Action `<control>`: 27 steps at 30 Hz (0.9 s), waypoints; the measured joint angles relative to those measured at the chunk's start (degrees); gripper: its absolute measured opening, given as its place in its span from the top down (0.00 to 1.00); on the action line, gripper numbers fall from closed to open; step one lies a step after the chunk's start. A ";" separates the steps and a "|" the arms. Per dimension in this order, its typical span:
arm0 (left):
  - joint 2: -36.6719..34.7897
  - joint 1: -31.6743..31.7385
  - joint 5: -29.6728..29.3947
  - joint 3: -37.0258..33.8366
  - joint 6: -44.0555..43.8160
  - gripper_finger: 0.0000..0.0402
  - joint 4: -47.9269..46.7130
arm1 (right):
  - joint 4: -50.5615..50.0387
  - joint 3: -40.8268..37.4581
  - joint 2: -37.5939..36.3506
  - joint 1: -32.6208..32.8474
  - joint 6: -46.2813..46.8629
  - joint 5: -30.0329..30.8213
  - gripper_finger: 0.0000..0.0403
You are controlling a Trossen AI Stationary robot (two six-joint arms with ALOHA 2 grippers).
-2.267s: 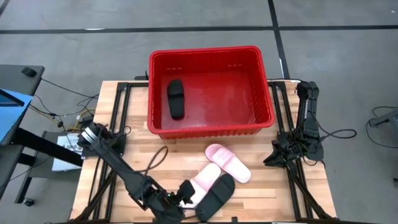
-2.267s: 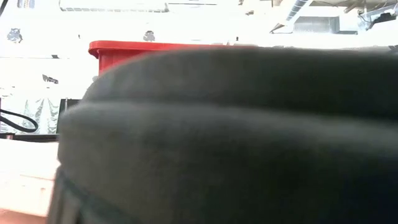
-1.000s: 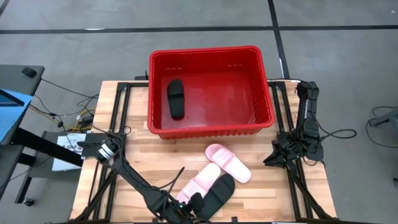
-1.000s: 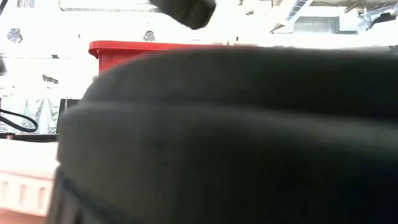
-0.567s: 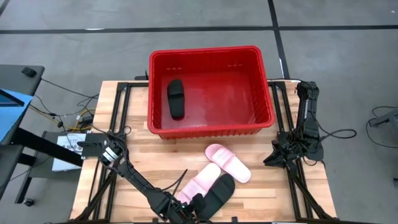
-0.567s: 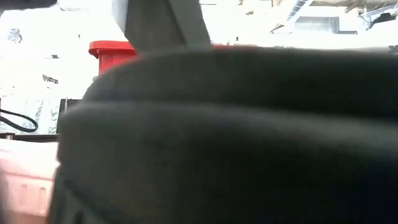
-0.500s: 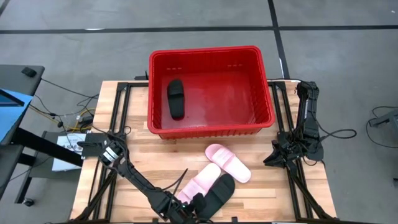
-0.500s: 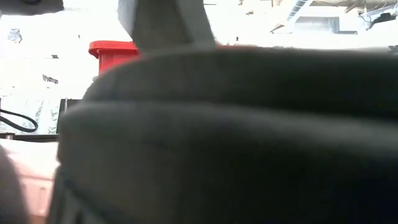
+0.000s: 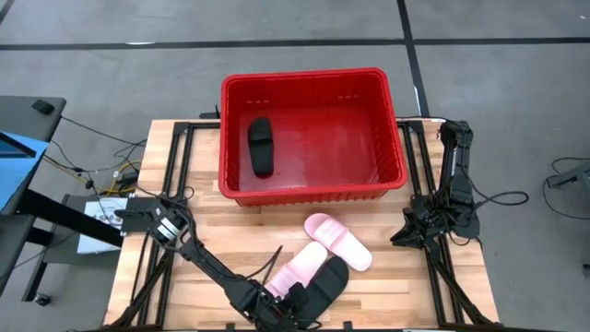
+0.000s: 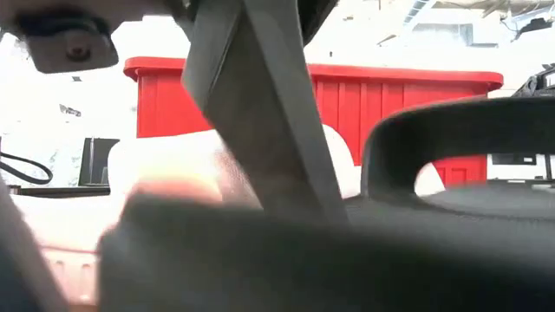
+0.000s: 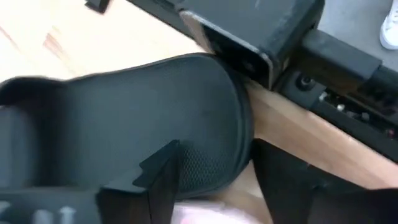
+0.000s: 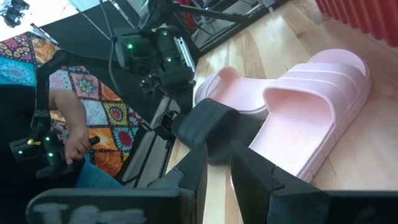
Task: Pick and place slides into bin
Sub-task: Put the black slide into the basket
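Observation:
A black slide [image 9: 324, 284] lies near the table's front edge, its strap [image 10: 451, 139] toward the far end. My left gripper [image 11: 217, 149] is open at its near, heel end. Two pale pink slides lie flat on the wood: one [image 9: 295, 269] beside the black one, the other [image 9: 338, 241] farther right. A second black slide [image 9: 261, 146] lies on the floor of the red bin [image 9: 392, 111]. My right gripper [image 12: 216, 158] waits at the table's right side, its fingers a narrow gap apart with nothing between them. My left gripper has one finger [image 11: 155, 177] down on the black slide's footbed at the heel end [image 11: 205, 155]. The other finger [image 11: 286, 180] stands outside the rim over bare wood, a little apart from it. The fingers slant down from the near left. The slide lies on the table.
A dark camera box [image 11: 249, 31] and black rails sit at the table's front edge, right behind the slide's heel. Black frame rails [image 9: 175, 184] run along both sides of the table. A person's hand [image 12: 74, 140] shows beyond the table in the right wrist view.
My left gripper has come down and slightly right onto the near end of the black slide. In the low view the slide's near end, which filled the picture, now stands lower, and the bin and a pink slide show behind it.

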 joint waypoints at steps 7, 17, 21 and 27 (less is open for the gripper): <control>2.17 -1.35 -1.91 0.34 -1.71 0.93 -2.03 | 0.02 0.00 0.00 0.00 0.02 -0.02 0.85; 2.36 -1.87 -2.66 3.15 -3.79 0.95 -6.22 | 0.02 0.00 0.00 0.00 0.00 0.00 0.85; 2.76 -2.28 -3.16 6.99 -1.63 0.96 -11.90 | 0.02 0.00 0.00 0.00 0.02 0.00 0.85; 2.91 -2.45 -4.75 12.10 0.86 0.96 -20.74 | 0.02 0.00 0.00 0.00 0.00 0.00 0.85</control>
